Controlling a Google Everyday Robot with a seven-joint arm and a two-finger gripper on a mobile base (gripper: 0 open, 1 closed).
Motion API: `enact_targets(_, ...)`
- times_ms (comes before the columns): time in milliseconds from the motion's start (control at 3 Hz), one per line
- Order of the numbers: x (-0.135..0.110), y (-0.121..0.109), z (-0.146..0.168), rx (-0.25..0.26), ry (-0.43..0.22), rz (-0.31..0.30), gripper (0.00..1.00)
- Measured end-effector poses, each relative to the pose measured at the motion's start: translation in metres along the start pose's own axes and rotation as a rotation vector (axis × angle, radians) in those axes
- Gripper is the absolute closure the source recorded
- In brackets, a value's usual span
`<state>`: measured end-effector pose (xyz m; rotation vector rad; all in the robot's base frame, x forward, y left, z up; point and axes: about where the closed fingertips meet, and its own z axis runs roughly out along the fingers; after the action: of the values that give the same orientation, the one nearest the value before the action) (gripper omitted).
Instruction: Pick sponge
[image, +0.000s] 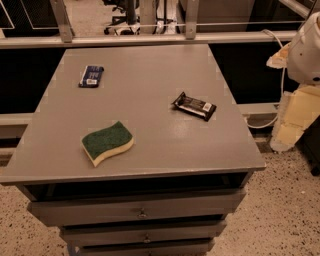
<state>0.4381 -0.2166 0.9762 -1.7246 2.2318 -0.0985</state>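
blue wrapper (91, 76) back-left on surface (150, 65) | sponge (107, 142) front-left, green side up, long axis roughly left-right, right end angled slightly back | black wrapper (194, 106) mid-right, well apart from sponge | claw (292, 117) beyond surface's right edge, open or closed: cannot tell; sponge lies well to its left

White rounded arm shell (306, 47), cream blocky tool (295, 117) at right edge

The sponge (107, 142) lies front-left on the table (150, 90); jaws hang beyond the table's right edge.
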Motion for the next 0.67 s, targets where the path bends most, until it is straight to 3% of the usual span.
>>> enact_targets(667, -0.005, 0.001, -0.003, 0.009, -0.033, -0.013, 0.0)
